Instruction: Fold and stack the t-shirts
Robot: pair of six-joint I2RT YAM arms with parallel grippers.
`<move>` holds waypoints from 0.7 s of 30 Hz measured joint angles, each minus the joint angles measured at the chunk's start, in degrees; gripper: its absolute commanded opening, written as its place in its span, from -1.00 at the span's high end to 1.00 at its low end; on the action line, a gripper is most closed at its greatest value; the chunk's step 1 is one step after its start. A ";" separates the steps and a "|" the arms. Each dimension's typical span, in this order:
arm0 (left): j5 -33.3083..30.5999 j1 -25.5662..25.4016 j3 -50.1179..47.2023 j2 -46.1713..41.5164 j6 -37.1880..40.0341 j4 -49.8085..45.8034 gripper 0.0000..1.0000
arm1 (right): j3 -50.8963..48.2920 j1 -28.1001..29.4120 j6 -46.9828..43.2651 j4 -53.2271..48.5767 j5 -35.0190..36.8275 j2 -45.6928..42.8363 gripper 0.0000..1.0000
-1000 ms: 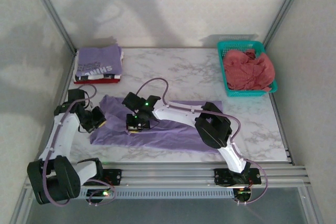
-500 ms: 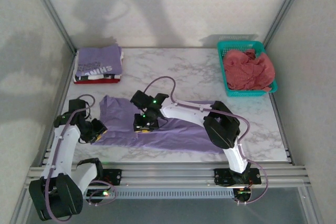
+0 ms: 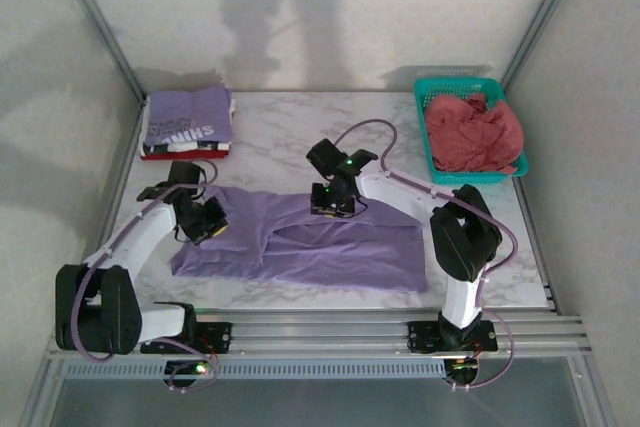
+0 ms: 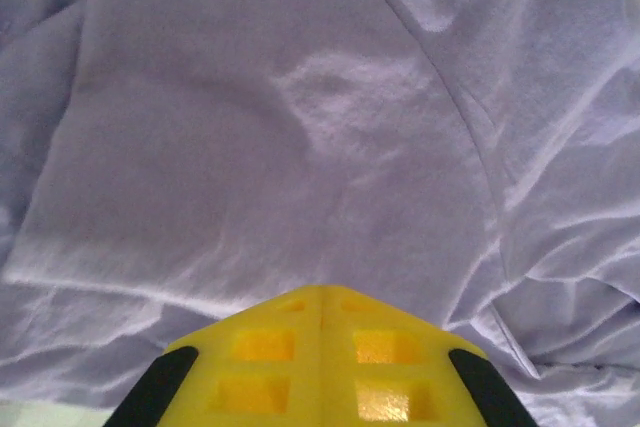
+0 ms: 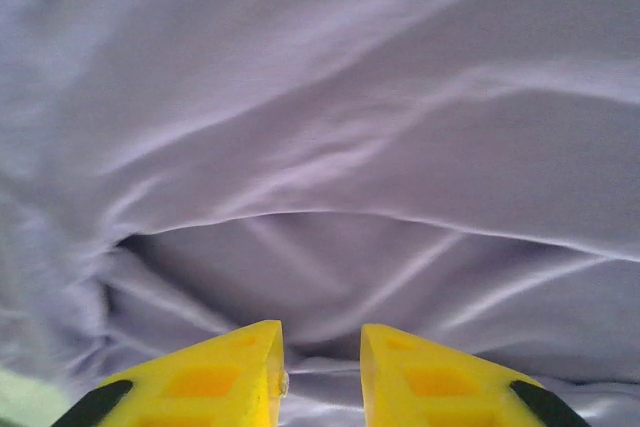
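Noted soft lavender-purple t-shirt (image 3: 330, 257) spread on white marbled table (image 3: 280, 137).
Saw left hand (image 3: 210, 227) closed at its left edge, right hand (image 3: 331, 209) slightly parted over a raised fold near its far edge.

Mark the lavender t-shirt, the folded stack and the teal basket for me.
lavender t-shirt (image 3: 340, 252), top external view, middle of its flat body.
folded stack (image 3: 188, 119), top external view, the purple shirt on top.
teal basket (image 3: 478, 178), top external view, its near rim.

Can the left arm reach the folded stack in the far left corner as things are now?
Probably yes: the folded stack lies just beyond the left gripper, with bare marble between them. That gripper is shut over the lavender shirt.
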 measured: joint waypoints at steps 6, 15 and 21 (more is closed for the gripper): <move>-0.20 -0.15 -8.83 1.77 -0.63 6.82 1.00 | -3.45 -1.97 -1.03 -0.55 0.52 -1.18 0.45; -0.85 -0.59 -8.26 3.98 -0.76 9.05 1.00 | -5.42 -5.01 -1.86 -0.59 2.21 -5.53 0.50; -3.32 -0.87 1.49 0.79 -0.76 5.25 1.00 | -11.04 -10.99 -2.62 -0.48 3.69 -8.48 0.68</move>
